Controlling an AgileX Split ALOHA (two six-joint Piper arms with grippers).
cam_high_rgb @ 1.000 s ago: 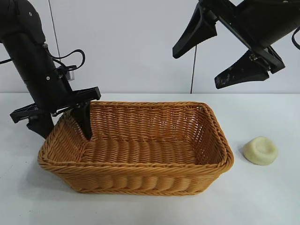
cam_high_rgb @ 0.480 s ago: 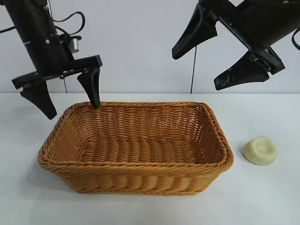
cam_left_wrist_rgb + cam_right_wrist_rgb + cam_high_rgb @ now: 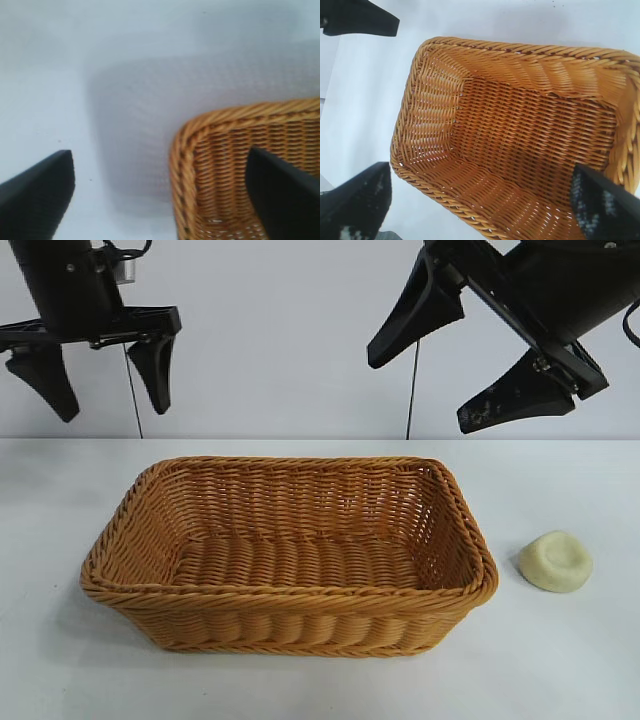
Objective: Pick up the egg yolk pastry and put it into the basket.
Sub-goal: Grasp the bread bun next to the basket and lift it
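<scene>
The pale cream egg yolk pastry lies on the white table to the right of the orange-brown wicker basket. The basket holds nothing. My right gripper hangs open high above the basket's right end, up and to the left of the pastry, with nothing between its fingers. My left gripper is open too, raised well above the basket's left end. One basket corner shows between the left fingers far below; the right wrist view looks down into the basket. The pastry is out of both wrist views.
The white table runs all round the basket, with a pale wall behind. Thin wall seams run down behind both arms. The other arm's fingertip shows in the right wrist view beyond the basket's far end.
My left gripper has risen from the basket's left rim to well above it, staying open. The right gripper, pastry and basket have not moved.
</scene>
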